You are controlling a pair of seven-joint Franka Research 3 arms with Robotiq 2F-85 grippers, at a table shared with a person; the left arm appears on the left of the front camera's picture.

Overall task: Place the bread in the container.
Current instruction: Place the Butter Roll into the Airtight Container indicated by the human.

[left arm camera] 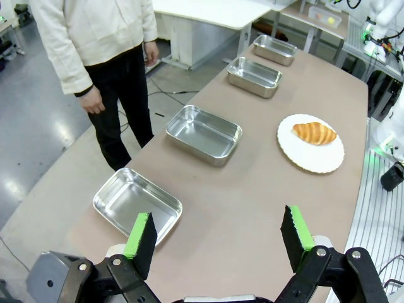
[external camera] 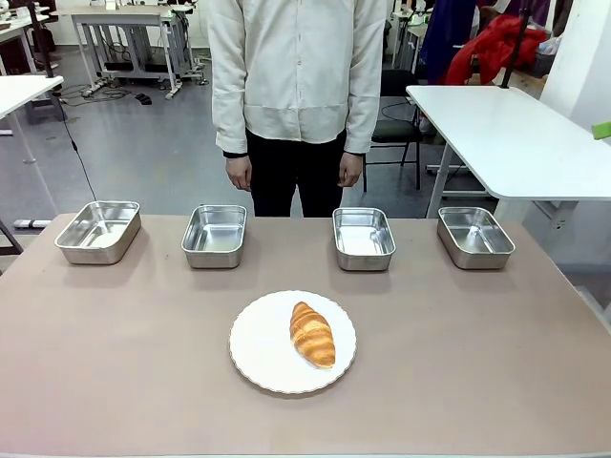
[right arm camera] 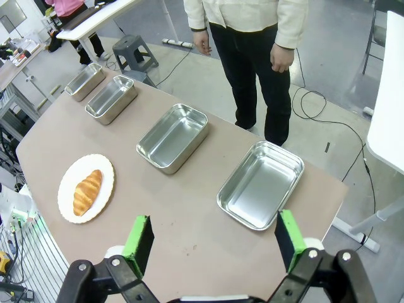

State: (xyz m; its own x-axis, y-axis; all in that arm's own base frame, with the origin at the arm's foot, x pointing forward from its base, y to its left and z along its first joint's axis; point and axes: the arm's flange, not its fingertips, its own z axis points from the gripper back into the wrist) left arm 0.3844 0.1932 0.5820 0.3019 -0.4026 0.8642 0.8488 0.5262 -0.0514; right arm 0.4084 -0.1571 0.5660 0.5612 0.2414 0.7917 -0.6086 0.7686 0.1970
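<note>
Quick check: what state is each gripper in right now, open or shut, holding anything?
Left gripper: open, holding nothing.
Right gripper: open, holding nothing.

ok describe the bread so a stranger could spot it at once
Start at the brown table, with four steel pans in a row along its far edge. In front of them sits a round white plate. The bread lies on it: a golden-brown croissant, the only food there.
</note>
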